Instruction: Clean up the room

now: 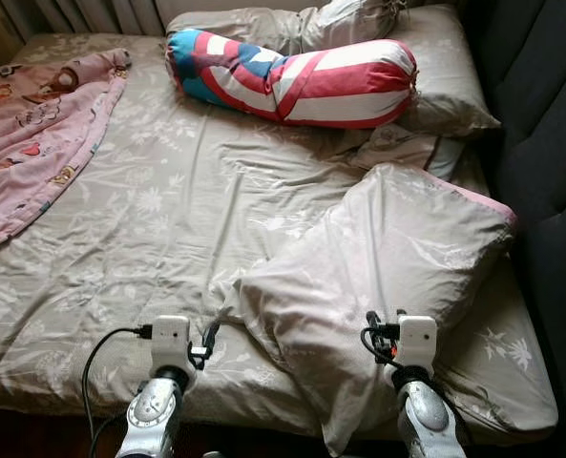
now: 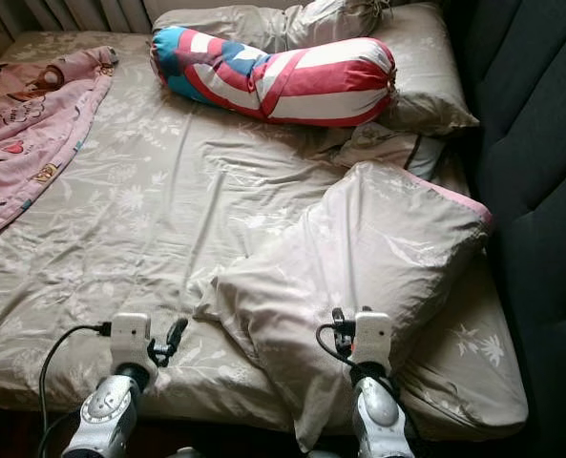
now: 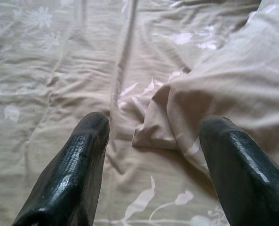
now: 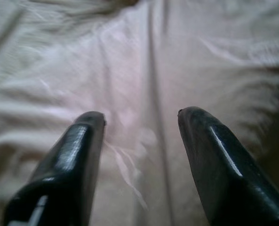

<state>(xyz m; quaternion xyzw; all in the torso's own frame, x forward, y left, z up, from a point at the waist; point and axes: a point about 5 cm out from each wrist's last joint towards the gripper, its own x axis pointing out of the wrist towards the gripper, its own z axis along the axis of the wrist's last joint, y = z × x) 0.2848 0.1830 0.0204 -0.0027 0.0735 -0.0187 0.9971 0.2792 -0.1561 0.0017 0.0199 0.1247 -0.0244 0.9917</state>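
Beige floral sheets [image 1: 168,219] cover the bed before me, with a dark padded headboard [image 1: 550,143] along my right. Nearest me lies a large pale pillow [image 1: 387,258], slumped crookedly across the sheet, one corner trailing toward my left arm. My left gripper [image 3: 151,141] hovers low over the sheet with its fingers spread apart, the pillow's corner just beyond them. My right gripper [image 4: 141,136] is above the pillow's near end, fingers also spread, holding nothing. Farther up the bed a red, white and blue bolster [image 1: 292,76] rests against two grey pillows [image 1: 435,67]. A pink patterned blanket [image 1: 34,134] lies bunched at the far left edge.
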